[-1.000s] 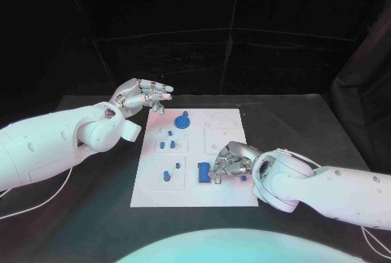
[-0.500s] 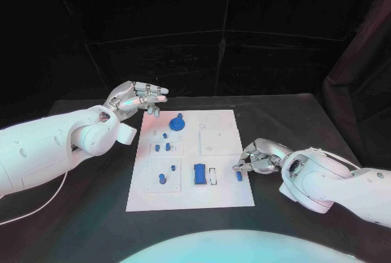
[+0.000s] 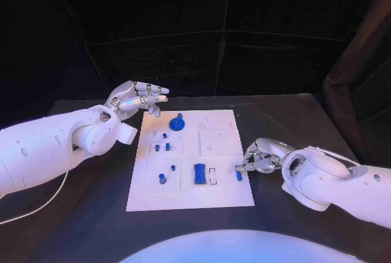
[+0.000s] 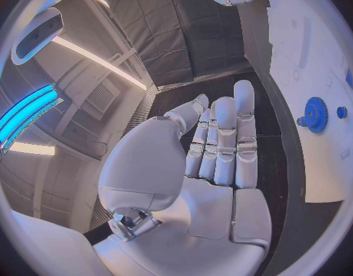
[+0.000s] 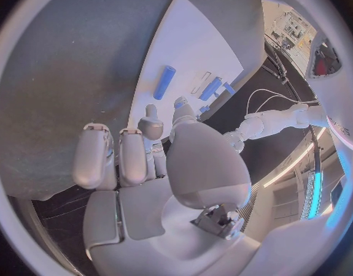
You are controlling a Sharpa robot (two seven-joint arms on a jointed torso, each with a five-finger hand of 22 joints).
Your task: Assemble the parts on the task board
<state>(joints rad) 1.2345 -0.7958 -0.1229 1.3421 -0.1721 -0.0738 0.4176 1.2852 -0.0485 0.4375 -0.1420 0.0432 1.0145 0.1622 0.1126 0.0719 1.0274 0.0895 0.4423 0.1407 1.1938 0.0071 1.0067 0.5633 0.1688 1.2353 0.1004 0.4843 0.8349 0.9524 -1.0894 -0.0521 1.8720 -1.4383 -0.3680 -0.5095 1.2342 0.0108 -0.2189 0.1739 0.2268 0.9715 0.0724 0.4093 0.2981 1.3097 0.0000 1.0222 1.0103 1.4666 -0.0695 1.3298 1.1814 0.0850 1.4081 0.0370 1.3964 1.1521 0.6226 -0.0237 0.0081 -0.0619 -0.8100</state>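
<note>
Right hand held at the task board's right edge, assembly judged partly done.

A small blue peg lies at that edge just by the fingertips; whether it is pinched or only touched cannot be told. The left hand is raised off the board's far left corner, fingers apart, nothing held. A blue gear, several short pegs and a blue bar appear seated. A pale slot beside the bar and the right-hand recesses look unfilled.

head camera high above the task board; both wrist cameras close behind palms, sharing it
</note>
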